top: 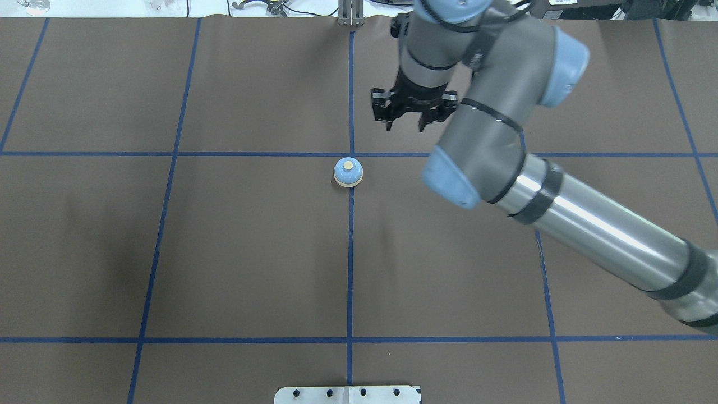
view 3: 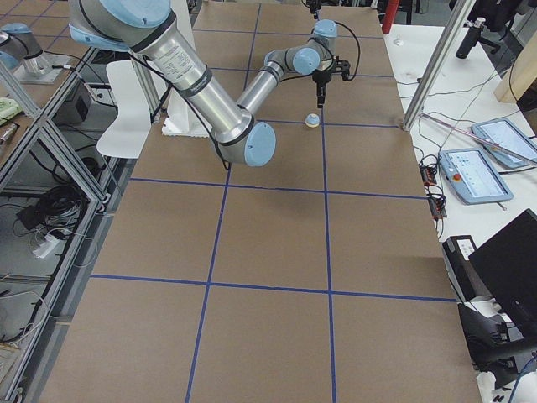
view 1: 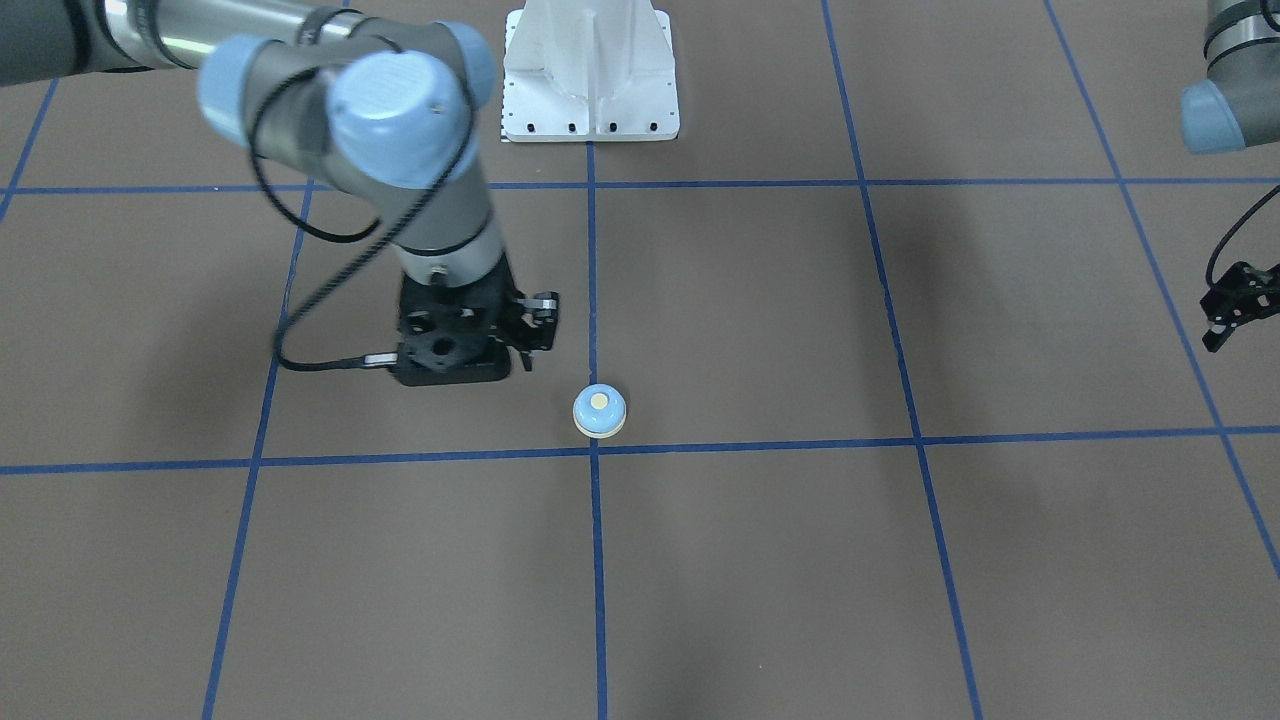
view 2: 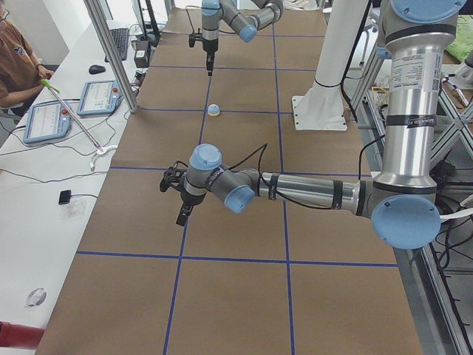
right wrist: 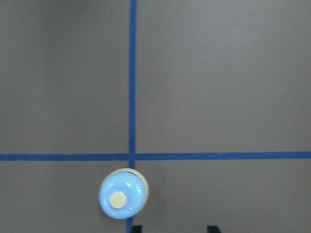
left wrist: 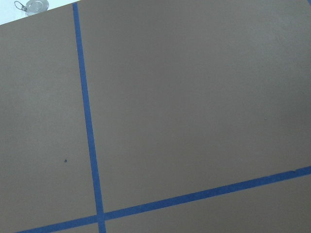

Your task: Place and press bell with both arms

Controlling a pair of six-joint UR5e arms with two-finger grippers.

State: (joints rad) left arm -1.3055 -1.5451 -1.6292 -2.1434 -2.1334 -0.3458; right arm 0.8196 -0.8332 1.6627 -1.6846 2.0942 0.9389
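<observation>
The light-blue bell point(top: 348, 172) with its cream button stands upright on the brown table, on the blue centre line; it also shows as bell point(view 1: 599, 410) and bell point(right wrist: 123, 194). My right gripper point(top: 405, 124) hangs open above the table, beyond the bell and slightly to its right, clear of it. In the right wrist view only the two fingertips point(right wrist: 136, 228) show at the bottom edge, with nothing between them. My left gripper point(view 1: 1235, 310) is far off to the side, partly cut by the frame edge. I cannot tell whether it is open or shut.
Blue tape lines point(top: 350, 252) divide the brown table into squares. The white pedestal base point(view 1: 590, 75) stands at the robot's side. A person sits at a side bench point(view 2: 44, 126) with tablets, beyond the table's far edge.
</observation>
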